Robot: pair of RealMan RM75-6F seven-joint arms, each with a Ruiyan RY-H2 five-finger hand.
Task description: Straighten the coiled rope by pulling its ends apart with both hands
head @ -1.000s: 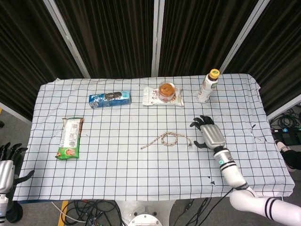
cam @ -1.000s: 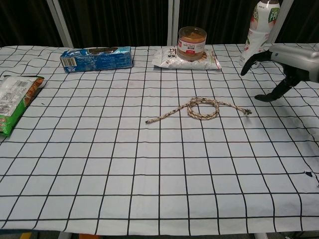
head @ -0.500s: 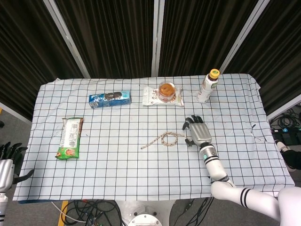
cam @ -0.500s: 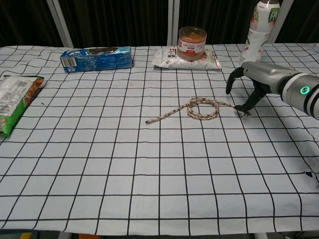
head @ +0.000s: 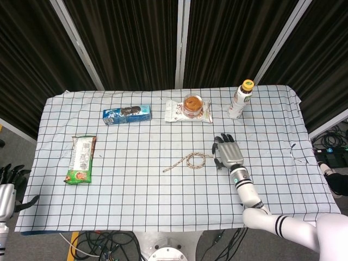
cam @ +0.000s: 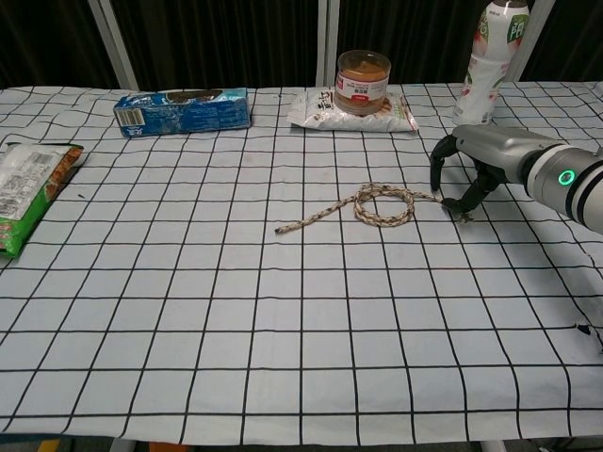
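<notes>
The rope (cam: 377,205) lies mid-table, below the jar (cam: 363,82), its long axis running left to right with one loop at centre. My right hand (cam: 468,162) stands over its right end, fingers curled down around that end; whether they grip it I cannot tell. My left hand (head: 6,191) hangs off the table's left edge, far from the rope, fingers apart and empty.

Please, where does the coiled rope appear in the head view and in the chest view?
Head view: rope just right of centre, its right end by the right hand.
Chest view: rope right of centre, upper half.
Shared landmark: jar behind the rope.
</notes>
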